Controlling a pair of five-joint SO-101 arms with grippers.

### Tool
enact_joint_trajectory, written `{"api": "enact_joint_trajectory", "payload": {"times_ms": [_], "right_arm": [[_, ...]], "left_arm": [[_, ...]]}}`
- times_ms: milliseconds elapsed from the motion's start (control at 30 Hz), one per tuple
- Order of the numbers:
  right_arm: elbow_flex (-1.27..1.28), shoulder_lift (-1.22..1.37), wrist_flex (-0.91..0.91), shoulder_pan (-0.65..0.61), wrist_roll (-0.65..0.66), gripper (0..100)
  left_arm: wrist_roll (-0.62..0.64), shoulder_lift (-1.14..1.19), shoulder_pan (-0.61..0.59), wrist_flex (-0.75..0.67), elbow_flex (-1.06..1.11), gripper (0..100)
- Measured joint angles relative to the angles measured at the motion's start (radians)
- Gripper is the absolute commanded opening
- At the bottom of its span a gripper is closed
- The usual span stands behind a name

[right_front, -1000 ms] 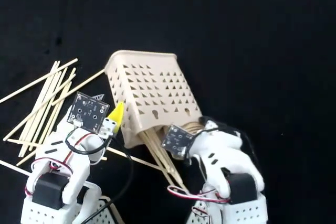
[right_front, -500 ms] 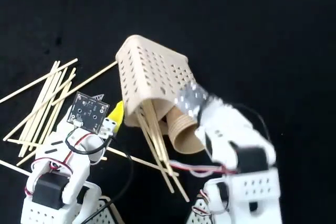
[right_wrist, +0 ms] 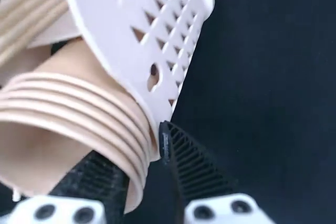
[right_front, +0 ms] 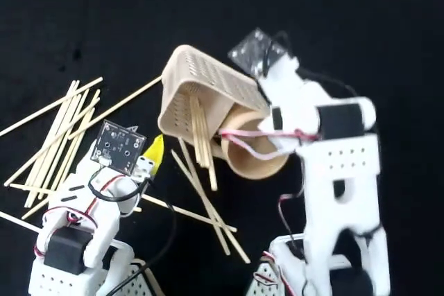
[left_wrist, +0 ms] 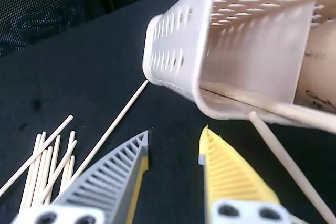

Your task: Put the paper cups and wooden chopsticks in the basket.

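**Item:** cream perforated plastic basket [right_front: 201, 91], tipped on its side and apparently raised off the black cloth-covered table [right_front: 374, 39], its mouth toward the arms.

**Contents:** a nested stack of tan paper cups [right_front: 253, 152], rims jutting from the mouth. Several pale wooden chopsticks [right_front: 201, 140] lean out over the rim (at this tilt they look liable to slide free).

**Holder:** right gripper [right_wrist: 139, 148], fingers clamped across the basket's wall beside the cup rims, probably to stand the basket upright.

**Nearby:** left gripper [left_wrist: 173, 140], fingers apart and empty, held in the air beside the basket's closed end, perhaps placed to steady it.

**Outlying:** a loose fan of chopsticks [right_front: 59, 136] on the left arm's side, well apart from the basket. A few more sticks [right_front: 208, 213] cross beneath its mouth, not yet collected.
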Motion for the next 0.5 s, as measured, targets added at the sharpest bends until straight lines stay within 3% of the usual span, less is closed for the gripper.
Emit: {"api": "enact_joint_trajectory", "payload": {"times_ms": [233,500], "right_arm": [[-0.379,0.29,0.107,0.0,-0.083,1.2],[-0.792,0.652,0.107,0.029,-0.129,1.8]], "left_arm": [[0.0,0.002,0.0,0.0,0.009,17],[0.0,0.002,0.0,0.0,0.009,17]]}}
